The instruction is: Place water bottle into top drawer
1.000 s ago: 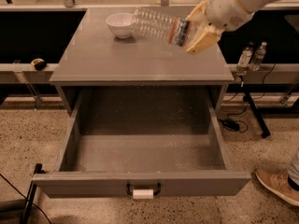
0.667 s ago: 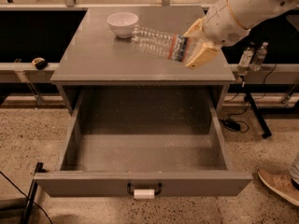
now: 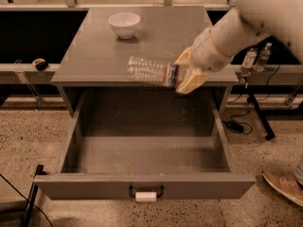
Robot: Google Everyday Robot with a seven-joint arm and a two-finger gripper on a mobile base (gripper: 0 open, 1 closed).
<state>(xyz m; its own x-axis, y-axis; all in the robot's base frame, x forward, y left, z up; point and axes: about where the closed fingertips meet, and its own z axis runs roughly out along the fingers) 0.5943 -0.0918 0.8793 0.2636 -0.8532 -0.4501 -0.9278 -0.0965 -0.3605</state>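
The water bottle (image 3: 150,72) is clear crinkled plastic with a coloured label band. It lies roughly level in the air, held by its cap end over the front edge of the cabinet top, above the back of the drawer. My gripper (image 3: 186,74) with yellowish fingers is shut on that end; the cap is hidden by the fingers. The white arm comes in from the upper right. The top drawer (image 3: 142,185) is pulled fully open below, a deep grey box with nothing in it and a black handle (image 3: 146,194) wrapped in white tape.
A white bowl (image 3: 124,23) stands at the back left of the grey cabinet top (image 3: 90,56). Two small clear bottles (image 3: 255,58) stand on a stand to the right. A person's shoe (image 3: 284,186) is at the lower right. Cables lie on the floor.
My gripper has carried the water bottle forward from the middle of the cabinet top to its front edge and lowered it toward the open drawer.
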